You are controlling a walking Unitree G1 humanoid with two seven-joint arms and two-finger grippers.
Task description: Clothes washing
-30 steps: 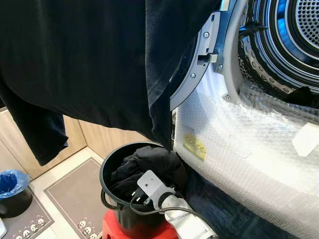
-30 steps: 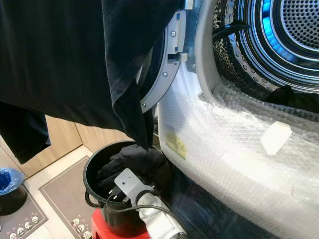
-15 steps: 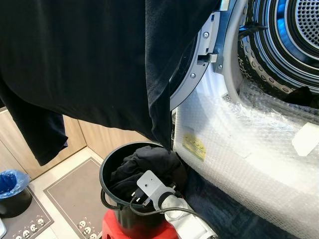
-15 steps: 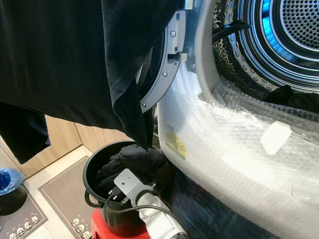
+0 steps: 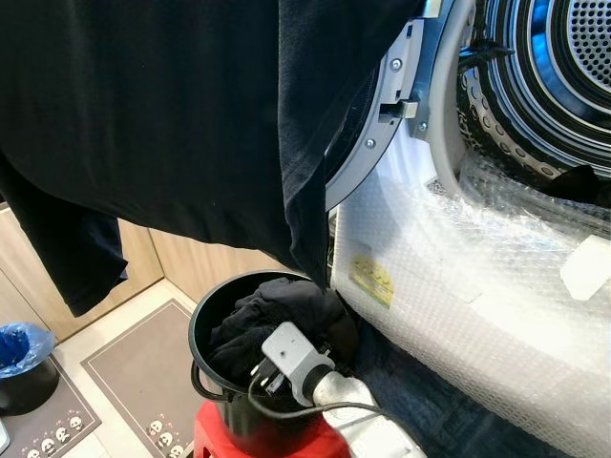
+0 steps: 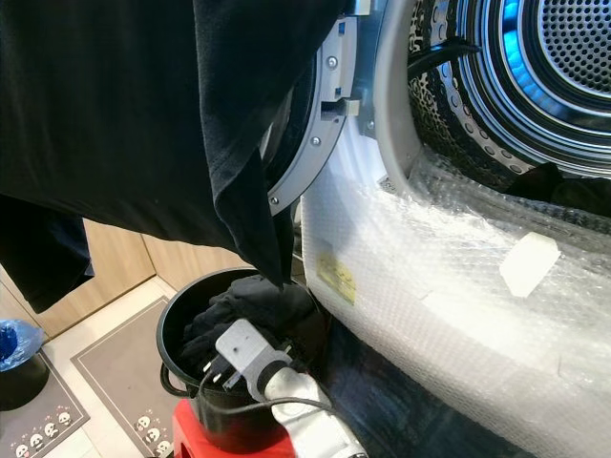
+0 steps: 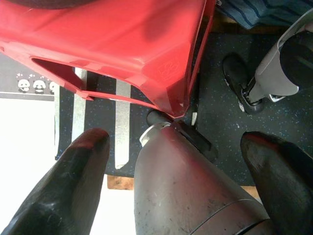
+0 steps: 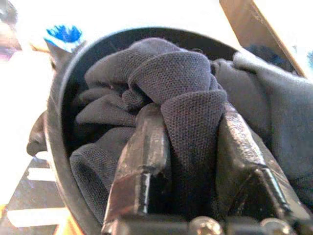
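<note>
Bubble-wrapped washer (image 5: 458, 286) fills your right side – your right gripper (image 8: 190, 147) is down in the black bucket (image 5: 215, 329) on the red stool (image 7: 122, 44), fingers clamped on dark cloth (image 8: 190, 112); left gripper (image 7: 173, 161) hangs spread, holding nothing

I am seeing one black bucket (image 5: 215, 377) sitting on one red stool (image 5: 286, 444), one dark garment (image 5: 143, 114) hanging up, one pile of dark clothes (image 8: 161, 98) filling the bucket, one washer drum (image 5: 558, 72), two patterned floor mats (image 5: 143, 367), and one blue-lined bin (image 5: 21, 355). I am counting two grippers: my right gripper (image 8: 188, 142) and my left gripper (image 7: 181, 171).
</note>
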